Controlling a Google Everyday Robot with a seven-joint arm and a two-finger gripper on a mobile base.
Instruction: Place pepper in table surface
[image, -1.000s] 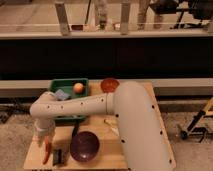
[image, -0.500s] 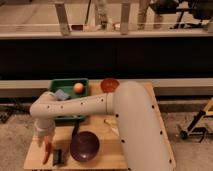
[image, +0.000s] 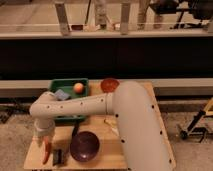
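Note:
The slim orange-red pepper (image: 46, 152) hangs or lies at the front left of the light wooden table surface (image: 102, 132), just below my gripper (image: 45, 141). My white arm reaches from the right across the table to the left. The gripper's wrist points down over the pepper. I cannot tell if the pepper rests on the wood or is held just above it.
A purple pan (image: 84, 146) sits right of the pepper. A small dark object (image: 58, 156) lies between them. A green tray (image: 67, 93) at the back left holds a round orange fruit (image: 78, 87) and a blue item. A red-brown bowl (image: 110, 84) stands behind the arm.

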